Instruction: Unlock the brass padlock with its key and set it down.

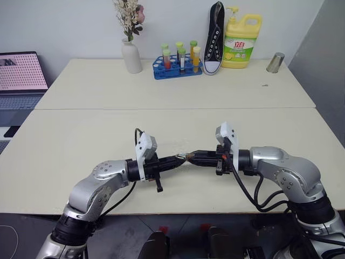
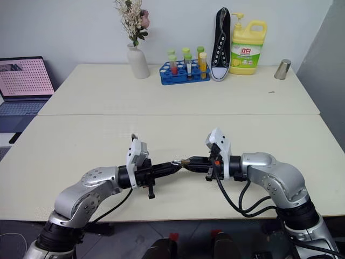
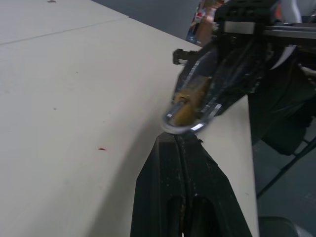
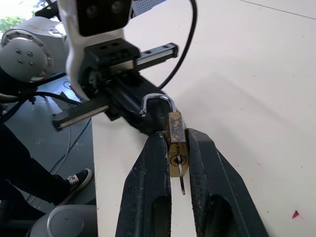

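Brass padlock [image 4: 177, 143] held above the front of the cream table [image 1: 161, 86], pinched by its body between the two black fingers [image 4: 148, 187] of the right gripper [image 4: 177, 148], keyhole end toward the wrist. Key [image 4: 181, 177] seated in the keyhole, its thin shank projecting. Silvery shackle [image 4: 157, 102] appears sprung open at one end and points toward the left gripper [image 3: 178, 140], whose jaws are pressed together, their tips meeting the shackle loop; whether they actually nip it cannot be told. Judged stage: lock apparently released, setting down remaining. Risks: the small, smooth body may slip or twist in the pinch if the left gripper tugs the shackle sideways; the loosely seated key may drop out; a release from this height could send the lock off the near table edge.
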`<state>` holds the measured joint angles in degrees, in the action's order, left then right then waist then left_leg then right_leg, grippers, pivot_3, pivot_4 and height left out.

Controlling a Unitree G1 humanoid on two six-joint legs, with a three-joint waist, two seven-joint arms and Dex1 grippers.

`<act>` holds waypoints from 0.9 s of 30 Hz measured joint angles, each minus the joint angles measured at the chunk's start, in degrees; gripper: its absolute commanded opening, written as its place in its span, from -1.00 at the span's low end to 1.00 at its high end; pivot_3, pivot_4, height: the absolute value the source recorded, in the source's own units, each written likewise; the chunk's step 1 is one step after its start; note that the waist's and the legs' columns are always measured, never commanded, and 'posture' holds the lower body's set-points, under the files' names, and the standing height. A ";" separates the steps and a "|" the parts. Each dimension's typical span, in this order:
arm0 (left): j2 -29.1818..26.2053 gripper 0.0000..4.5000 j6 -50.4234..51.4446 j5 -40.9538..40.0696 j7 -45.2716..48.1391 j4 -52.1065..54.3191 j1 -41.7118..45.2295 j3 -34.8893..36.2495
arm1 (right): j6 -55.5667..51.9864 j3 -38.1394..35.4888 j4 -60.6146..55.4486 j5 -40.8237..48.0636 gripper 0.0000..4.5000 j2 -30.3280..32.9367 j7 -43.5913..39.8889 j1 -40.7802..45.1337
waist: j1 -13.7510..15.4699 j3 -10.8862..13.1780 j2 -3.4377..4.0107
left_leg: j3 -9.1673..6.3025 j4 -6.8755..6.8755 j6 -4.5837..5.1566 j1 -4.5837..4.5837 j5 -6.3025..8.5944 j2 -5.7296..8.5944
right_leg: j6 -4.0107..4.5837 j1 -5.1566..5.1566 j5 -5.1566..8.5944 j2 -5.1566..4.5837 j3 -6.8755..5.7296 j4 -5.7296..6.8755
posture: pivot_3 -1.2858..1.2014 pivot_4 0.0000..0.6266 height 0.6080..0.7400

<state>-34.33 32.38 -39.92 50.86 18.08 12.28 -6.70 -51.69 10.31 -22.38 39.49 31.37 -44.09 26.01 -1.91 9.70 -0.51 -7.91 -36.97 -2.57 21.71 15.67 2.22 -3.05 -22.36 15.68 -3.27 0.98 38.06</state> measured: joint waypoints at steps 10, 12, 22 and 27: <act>-2.44 -1.00 8.14 -7.99 0.34 4.51 -0.62 5.80 | 0.13 0.04 0.02 -0.49 -0.94 0.11 -0.99 0.00 | 0.06 0.00 0.00 | 0.00 0.00 0.00 -0.01 0.00 0.00 | 0.00 0.01 0.00 0.00 -0.01 0.00 | 0.03 -0.52 1.00; -2.15 -1.00 8.55 -8.30 -0.34 4.47 -0.14 6.61 | 0.14 0.05 0.08 -0.58 -0.94 0.11 -1.01 0.00 | 0.06 0.00 0.00 | 0.01 0.00 0.00 0.00 0.00 0.00 | 0.00 0.01 0.00 0.00 0.00 -0.01 | 0.03 -0.52 1.00; 0.83 -1.00 8.13 -6.71 -1.87 4.30 1.43 6.85 | 0.17 0.12 0.09 -0.60 -0.94 0.11 -1.86 0.00 | 0.06 0.00 0.00 | 0.01 0.00 -0.01 0.00 0.00 0.00 | 0.00 0.01 0.00 0.00 0.00 -0.02 | 0.03 -0.52 1.00; 0.15 -1.00 8.13 -6.71 -1.12 4.57 1.12 6.94 | 0.16 0.12 0.09 -0.60 -0.94 0.10 -1.92 0.00 | 0.04 0.00 0.00 | 0.02 0.00 -0.01 0.00 0.00 0.00 | 0.00 0.01 0.00 0.00 0.01 -0.02 | 0.03 -0.52 1.00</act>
<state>-34.18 40.51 -46.63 49.73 22.64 13.41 0.24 -51.52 10.42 -22.29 38.88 31.48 -46.01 26.01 -1.86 9.70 -0.51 -7.89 -36.96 -2.57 21.70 15.66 2.21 -3.05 -22.35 15.69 -3.27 0.99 38.04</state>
